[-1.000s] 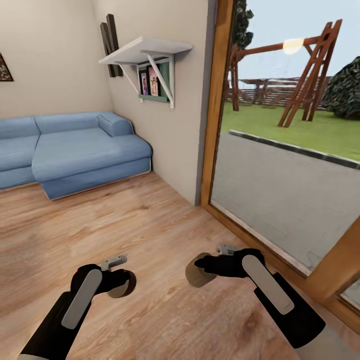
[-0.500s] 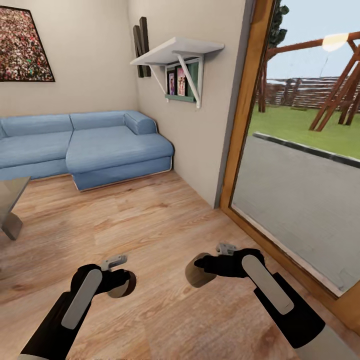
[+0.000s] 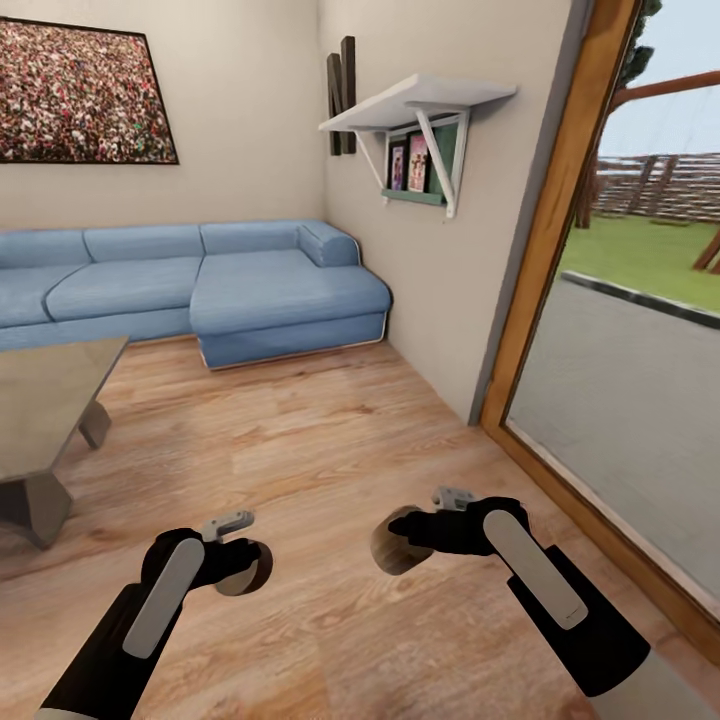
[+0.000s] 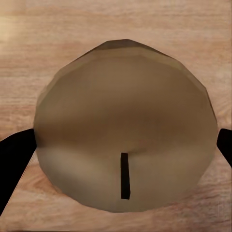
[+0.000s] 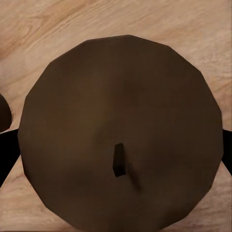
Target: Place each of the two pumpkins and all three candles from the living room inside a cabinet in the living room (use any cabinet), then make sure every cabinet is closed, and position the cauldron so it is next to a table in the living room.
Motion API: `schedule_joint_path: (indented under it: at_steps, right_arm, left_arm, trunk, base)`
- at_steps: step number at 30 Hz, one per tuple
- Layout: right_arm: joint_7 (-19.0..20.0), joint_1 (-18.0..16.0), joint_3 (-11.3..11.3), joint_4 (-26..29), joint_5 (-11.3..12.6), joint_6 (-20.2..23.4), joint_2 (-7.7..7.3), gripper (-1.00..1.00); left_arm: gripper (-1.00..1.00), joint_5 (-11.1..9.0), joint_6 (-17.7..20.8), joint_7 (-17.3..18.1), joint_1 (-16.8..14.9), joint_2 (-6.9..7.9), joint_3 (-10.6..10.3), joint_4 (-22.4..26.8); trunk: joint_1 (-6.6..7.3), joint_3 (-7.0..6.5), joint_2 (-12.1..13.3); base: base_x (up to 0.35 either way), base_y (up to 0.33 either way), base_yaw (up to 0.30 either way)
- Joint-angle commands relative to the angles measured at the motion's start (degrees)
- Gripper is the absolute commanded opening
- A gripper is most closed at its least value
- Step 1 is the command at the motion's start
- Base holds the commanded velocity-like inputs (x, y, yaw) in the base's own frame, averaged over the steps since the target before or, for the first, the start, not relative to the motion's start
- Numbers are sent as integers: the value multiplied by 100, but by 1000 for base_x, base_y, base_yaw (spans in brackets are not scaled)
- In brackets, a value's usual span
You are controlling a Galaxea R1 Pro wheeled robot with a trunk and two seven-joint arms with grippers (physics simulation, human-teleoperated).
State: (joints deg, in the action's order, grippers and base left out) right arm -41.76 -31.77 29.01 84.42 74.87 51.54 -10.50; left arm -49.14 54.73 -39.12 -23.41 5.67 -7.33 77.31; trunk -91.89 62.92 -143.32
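On the far left, a big framed picture (image 3: 85, 95) full of tiny red and white dots hangs on the cream wall. Under it sits a long soft blue sofa (image 3: 200, 290) that bends round the corner. A low grey table (image 3: 45, 420) with slanted legs stands on the light wooden floor (image 3: 330, 440), near the sofa but apart from it.

Low down, the robot's black and grey left gripper (image 3: 243, 566) holds a short, stubby beige-grey candle (image 3: 245, 568) over the floor. In the left wrist view its two black fingers (image 4: 14, 162) pinch the candle (image 4: 125, 125) from both sides, and a thin dark wick sticks up from its round top.

Just to the right, the right gripper (image 3: 400, 540) holds a second stubby candle (image 3: 398, 542), which looks browner in shadow. In the right wrist view its dark fingertips (image 5: 7, 152) press on both sides of that candle (image 5: 121, 130). The two candles are near each other but not touching.

Higher up on the side wall is a white shelf (image 3: 420, 105) with slanted brackets. On the right, a wide glass door with a brown wooden frame (image 3: 545, 250) shows green grass outside.
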Motion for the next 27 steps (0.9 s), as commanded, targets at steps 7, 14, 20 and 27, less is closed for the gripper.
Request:
schedule_joint_path:
  at_steps: [7, 14, 20, 27]
  right_arm:
    - [-60, -5, 8, 5, 63, -13, -5, -100]
    - [-60, -5, 8, -14, 63, -8, -5, -100]
    - [-60, -5, 8, -38, 63, -9, -5, -100]
    - [-62, -5, 8, -40, 63, -12, -5, -100]
  left_arm:
    - [-100, -51, 3, -61, -5, 4, -14, 2]
    - [-100, -51, 3, -61, -6, 4, -14, 3]
    - [-100, -51, 3, -61, -6, 4, -14, 2]
    - [-100, -51, 3, -61, -6, 4, -14, -4]
  trunk:
    - [1, 5, -3]
    - [1, 5, -3]
    - [1, 5, -3]
    - [1, 5, -3]
  base:
    - [0, 0, 287]
    - [0, 0, 287]
    - [0, 0, 287]
    - [0, 0, 287]
